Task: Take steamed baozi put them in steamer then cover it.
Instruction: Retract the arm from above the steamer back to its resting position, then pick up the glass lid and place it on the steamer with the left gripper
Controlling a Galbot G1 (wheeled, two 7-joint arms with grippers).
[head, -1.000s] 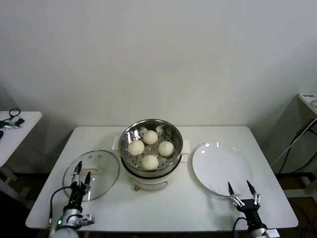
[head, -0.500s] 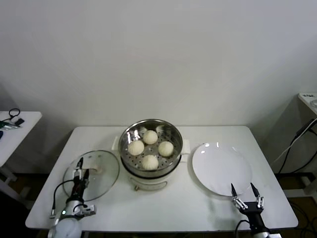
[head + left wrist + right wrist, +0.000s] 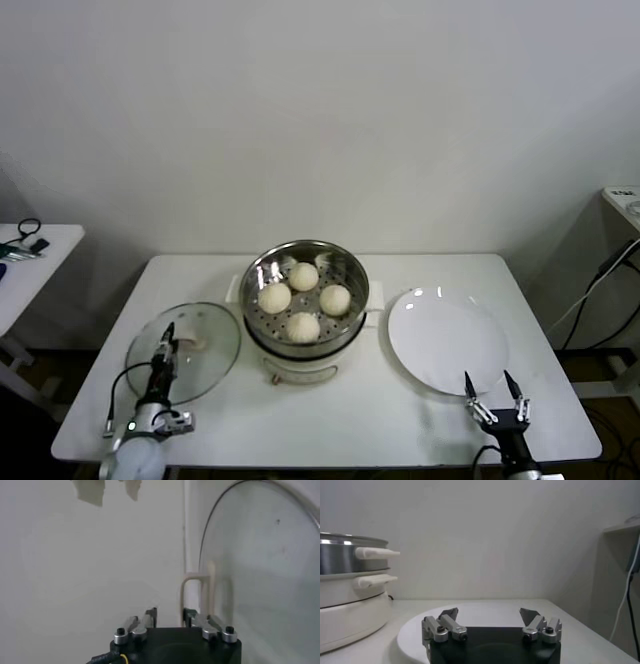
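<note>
Four cream-white baozi (image 3: pixel 303 326) lie on the perforated tray in the steel steamer (image 3: pixel 256 270) at the table's centre. The steamer also shows in the right wrist view (image 3: pixel 345 580). The glass cover (image 3: pixel 207 362) lies flat on the table to the steamer's left, with its cream handle (image 3: pixel 196 342) up. My left gripper (image 3: pixel 167 335) hovers over the cover at the handle (image 3: pixel 209 587), fingers half open and closing with the handle between them. My right gripper (image 3: pixel 493 383) is open and empty at the near edge of the white plate (image 3: pixel 447 340).
The plate (image 3: pixel 480 607) has nothing on it. A side table (image 3: pixel 40 250) with dark objects stands at the far left. A shelf (image 3: pixel 625 195) and hanging cables (image 3: pixel 600 280) are at the far right. Both grippers are near the table's front edge.
My left gripper's fingers have narrowed from wide open and moved slightly towards the cover's handle. My right gripper drew back a little towards the front edge, still open.
</note>
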